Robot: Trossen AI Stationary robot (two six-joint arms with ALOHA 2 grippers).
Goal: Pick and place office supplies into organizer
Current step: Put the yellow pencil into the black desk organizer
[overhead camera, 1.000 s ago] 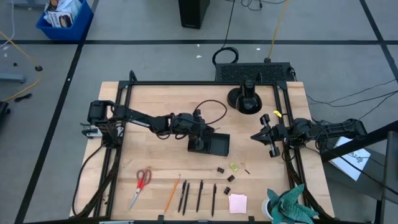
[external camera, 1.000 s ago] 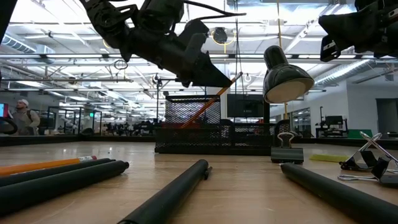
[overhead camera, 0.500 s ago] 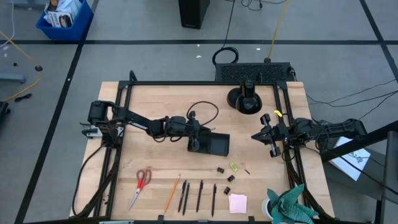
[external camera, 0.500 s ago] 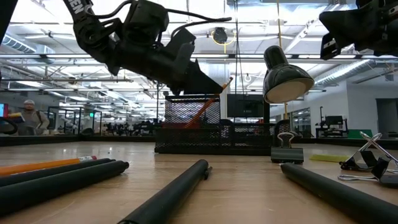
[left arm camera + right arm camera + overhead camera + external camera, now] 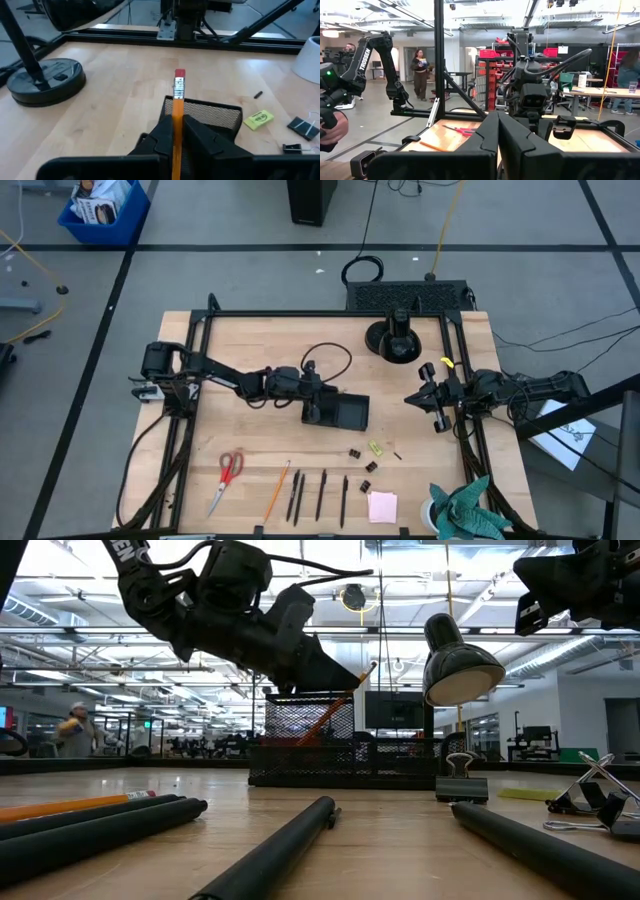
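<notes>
Holding one orange pencil (image 5: 178, 107) between its dark fingers (image 5: 200, 137), the left gripper (image 5: 330, 665) stands over the organizer's (image 5: 345, 413) left end, eraser end angled up and tip down inside the tall mesh compartment. The fingers sit narrowly parted on the shaft; whether the pencil tip has reached the compartment floor cannot be told from these views.

Recommended practice for this step: lower until the tip bears on the floor, open only enough to free the shaft, then withdraw along the pencil's own axis so that the fingers do not drag it back out or tip the light tray.

Materials noted. The organizer is black wire mesh, rectangular, with a taller pen cup and lower trays. The pencil is smooth lacquered wood with a metal ferrule and a red eraser.

Remaining supplies lie nearer the table's front edge than the organizer: red-handled scissors (image 5: 228, 476), a second orange pencil (image 5: 277, 491), slim matt black pens (image 5: 320, 495), folding steel binder clips (image 5: 355, 452), a yellow-green piece (image 5: 375, 448) and a pink sticky-note pad (image 5: 382, 506).

The right gripper (image 5: 427, 398) waits fully closed, empty, well right of the organizer.
</notes>
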